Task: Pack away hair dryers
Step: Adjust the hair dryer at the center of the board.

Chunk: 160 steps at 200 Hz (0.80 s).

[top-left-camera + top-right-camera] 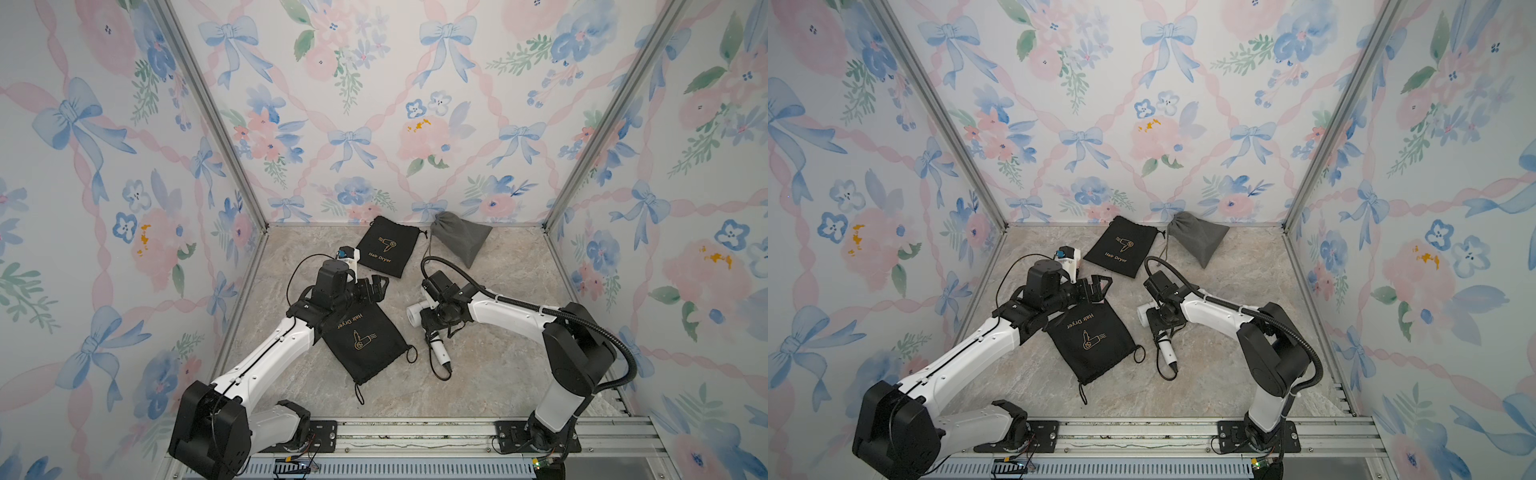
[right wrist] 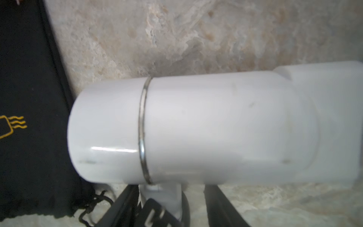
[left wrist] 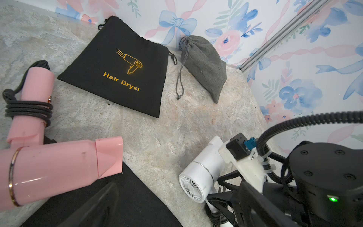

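A white hair dryer (image 1: pixel 415 316) (image 2: pixel 196 127) lies on the marble table, its handle pointing toward the front. My right gripper (image 1: pixel 432 328) (image 2: pixel 169 206) straddles that handle. One finger sits against it, and a strip of table shows between the wrapped cord and the other finger. A pink hair dryer (image 3: pixel 55 167) with its cord wound round the handle lies partly on the near black pouch (image 1: pixel 365 336). In both top views my left arm hides it. My left gripper (image 1: pixel 376 286) (image 3: pixel 176 214) hangs wide open over that pouch's edge, holding nothing.
A second flat black pouch (image 1: pixel 386 247) (image 3: pixel 117 68) with gold "Hair Dryer" print lies near the back wall. A bulging grey drawstring pouch (image 1: pixel 459 237) (image 3: pixel 202 66) leans beside it. Papered walls close three sides, and a rail (image 1: pixel 415 436) runs along the front.
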Each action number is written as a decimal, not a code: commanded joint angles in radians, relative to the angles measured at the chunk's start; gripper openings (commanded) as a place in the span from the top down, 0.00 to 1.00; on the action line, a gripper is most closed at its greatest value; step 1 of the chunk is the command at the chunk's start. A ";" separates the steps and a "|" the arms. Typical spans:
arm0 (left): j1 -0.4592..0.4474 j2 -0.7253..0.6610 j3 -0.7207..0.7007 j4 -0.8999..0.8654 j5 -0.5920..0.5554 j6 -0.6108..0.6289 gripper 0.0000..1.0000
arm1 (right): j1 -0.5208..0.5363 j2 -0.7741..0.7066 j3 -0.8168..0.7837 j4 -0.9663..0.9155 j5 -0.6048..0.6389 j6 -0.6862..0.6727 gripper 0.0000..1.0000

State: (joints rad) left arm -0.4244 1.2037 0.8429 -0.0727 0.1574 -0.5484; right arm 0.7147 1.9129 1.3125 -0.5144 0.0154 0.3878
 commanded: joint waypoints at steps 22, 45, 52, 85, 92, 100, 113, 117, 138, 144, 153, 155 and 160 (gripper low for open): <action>0.000 -0.004 -0.012 0.010 -0.022 -0.027 0.03 | 0.003 0.033 0.006 0.141 0.005 0.200 0.42; -0.029 -0.005 -0.029 0.010 -0.046 -0.043 0.03 | -0.002 -0.050 -0.045 0.240 0.003 0.232 0.39; -0.046 -0.003 -0.034 0.007 -0.061 -0.051 0.04 | -0.008 -0.087 -0.083 0.293 -0.014 0.273 0.38; -0.176 0.030 -0.057 0.008 -0.163 -0.097 0.05 | -0.060 -0.279 -0.251 0.517 -0.110 0.398 0.36; -0.206 0.039 -0.060 0.008 -0.184 -0.110 0.05 | -0.062 -0.326 -0.271 0.517 -0.094 0.395 0.35; -0.238 0.050 -0.065 0.008 -0.206 -0.131 0.05 | -0.063 -0.373 -0.285 0.497 -0.068 0.384 0.35; -0.300 0.070 -0.068 0.008 -0.250 -0.169 0.06 | -0.074 -0.447 -0.294 0.429 0.002 0.350 0.34; -0.321 0.077 -0.068 0.009 -0.263 -0.179 0.06 | -0.081 -0.473 -0.297 0.397 0.032 0.335 0.33; -0.416 0.115 -0.069 0.008 -0.335 -0.262 0.06 | -0.147 -0.564 -0.305 0.296 0.100 0.275 0.32; -0.439 0.126 -0.068 0.008 -0.355 -0.287 0.07 | -0.172 -0.584 -0.302 0.270 0.107 0.252 0.31; -0.473 0.146 -0.067 0.009 -0.381 -0.323 0.08 | -0.208 -0.614 -0.297 0.223 0.129 0.210 0.31; -0.481 0.151 -0.066 0.009 -0.387 -0.331 0.08 | -0.215 -0.621 -0.296 0.212 0.134 0.203 0.31; -0.494 0.166 -0.063 0.009 -0.402 -0.350 0.08 | -0.234 -0.639 -0.294 0.194 0.144 0.188 0.31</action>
State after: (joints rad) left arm -0.8570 1.3266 0.7868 -0.0681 -0.1299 -0.7727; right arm 0.5598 1.3167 1.0264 -0.1711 0.0582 0.6750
